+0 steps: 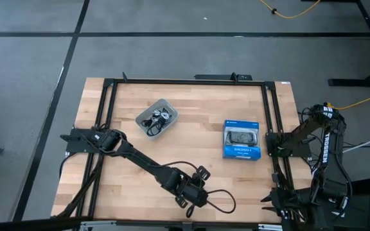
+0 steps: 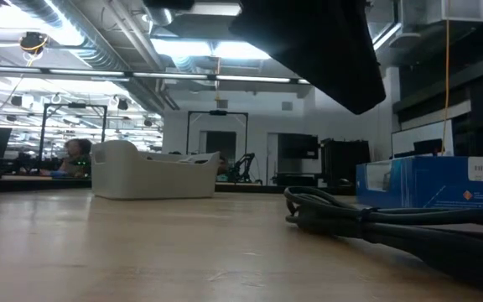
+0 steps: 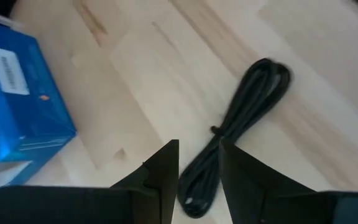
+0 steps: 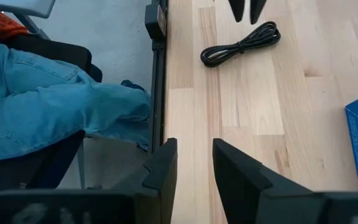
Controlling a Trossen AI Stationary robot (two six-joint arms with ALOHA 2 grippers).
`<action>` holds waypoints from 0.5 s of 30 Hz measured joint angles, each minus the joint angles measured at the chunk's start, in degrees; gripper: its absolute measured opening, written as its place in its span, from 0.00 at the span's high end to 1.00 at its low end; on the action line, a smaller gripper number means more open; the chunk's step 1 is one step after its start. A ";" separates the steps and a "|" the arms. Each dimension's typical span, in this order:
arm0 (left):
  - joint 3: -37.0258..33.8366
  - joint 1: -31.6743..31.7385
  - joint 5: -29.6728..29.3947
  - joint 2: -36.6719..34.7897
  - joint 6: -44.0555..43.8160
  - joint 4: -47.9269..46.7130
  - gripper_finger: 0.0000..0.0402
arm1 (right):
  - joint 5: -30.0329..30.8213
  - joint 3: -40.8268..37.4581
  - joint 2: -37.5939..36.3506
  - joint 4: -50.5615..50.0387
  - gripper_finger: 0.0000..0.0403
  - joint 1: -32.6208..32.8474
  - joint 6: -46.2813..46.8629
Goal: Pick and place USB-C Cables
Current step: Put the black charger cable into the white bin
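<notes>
One black USB-C cable [image 1: 218, 201] lies loosely bundled and stretched out on the wood near the table's near edge; it also shows in the low view [image 2: 376, 222]. My left gripper [image 3: 199, 149] hovers just above it, open, fingers pointing down above the bundle [image 3: 241, 112] without touching. From the right wrist view the left gripper [image 4: 246, 12] stands clear of the cable [image 4: 241, 43]. Other cables [image 1: 157, 119], black and pale, rest in the translucent grey tray [image 1: 144, 113]. My right gripper [image 4: 194, 152] waits open at the table's near right corner.
A blue retail box [image 1: 241, 139] lies flat right of centre, between tray and right arm. The tray [image 2: 153, 172] sits toward the far left. Black frame rails [image 1: 108, 128] run along the table's sides. A person's leg in jeans [image 4: 55, 106] is just off the near edge.
</notes>
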 joint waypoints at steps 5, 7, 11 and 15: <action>-0.03 0.13 1.83 0.00 -2.59 -1.04 0.72 | 0.01 0.00 0.00 0.00 0.74 0.00 -0.01; -0.07 0.17 2.31 0.00 -2.78 -1.44 0.70 | 0.01 0.00 0.00 0.00 0.74 0.00 -0.01; -0.12 0.30 3.96 0.83 -2.44 -1.18 0.66 | 0.02 0.00 0.00 0.00 0.74 0.00 -0.02; -0.11 0.85 4.97 1.63 -0.69 -0.29 0.65 | 0.04 0.00 0.00 -0.02 0.74 0.00 -0.02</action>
